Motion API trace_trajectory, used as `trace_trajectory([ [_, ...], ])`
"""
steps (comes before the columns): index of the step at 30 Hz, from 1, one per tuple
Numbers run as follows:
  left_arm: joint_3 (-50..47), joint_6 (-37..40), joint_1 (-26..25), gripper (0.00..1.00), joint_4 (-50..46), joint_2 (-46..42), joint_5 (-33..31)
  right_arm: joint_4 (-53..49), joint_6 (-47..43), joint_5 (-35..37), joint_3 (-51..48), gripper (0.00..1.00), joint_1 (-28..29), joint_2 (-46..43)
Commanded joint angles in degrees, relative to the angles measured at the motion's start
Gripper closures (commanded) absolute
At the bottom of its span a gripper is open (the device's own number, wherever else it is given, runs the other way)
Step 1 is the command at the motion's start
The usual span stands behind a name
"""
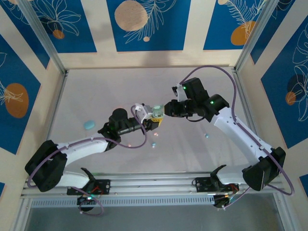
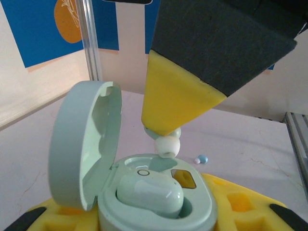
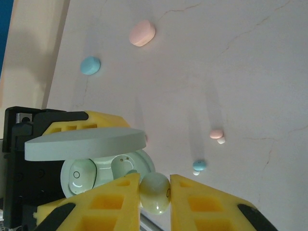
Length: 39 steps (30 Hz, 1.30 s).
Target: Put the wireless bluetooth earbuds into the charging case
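Observation:
My left gripper is shut on the mint green charging case, whose lid stands open. One mint earbud sits in the case's near socket. My right gripper is shut on a second mint earbud, its white tip hanging just above the case's other socket, apart from it. The two grippers meet above the middle of the table, the right gripper coming in from the right.
A pink case and a blue case lie closed on the table to the left. A loose pink earbud and a blue one lie below the grippers. Another small blue piece lies further right.

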Motion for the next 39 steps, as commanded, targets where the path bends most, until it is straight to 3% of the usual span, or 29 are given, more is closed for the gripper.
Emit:
trace_trajectory([
  [1,1.27,0.13,-0.69,0.68,1.94,0.33,1.42,0.21,-1.01,0.40,1.53,0.79,0.62,0.29],
  [31,1.36,-0.16,-0.86,0.68,2.47,0.09,1.07,-7.28,-5.15,12.79,7.01,0.78,6.75,4.87],
  [39,1.40,-0.16,-0.85,0.68,2.56,0.00,0.73,-8.28,-5.96,13.26,7.96,0.77,7.69,5.60],
])
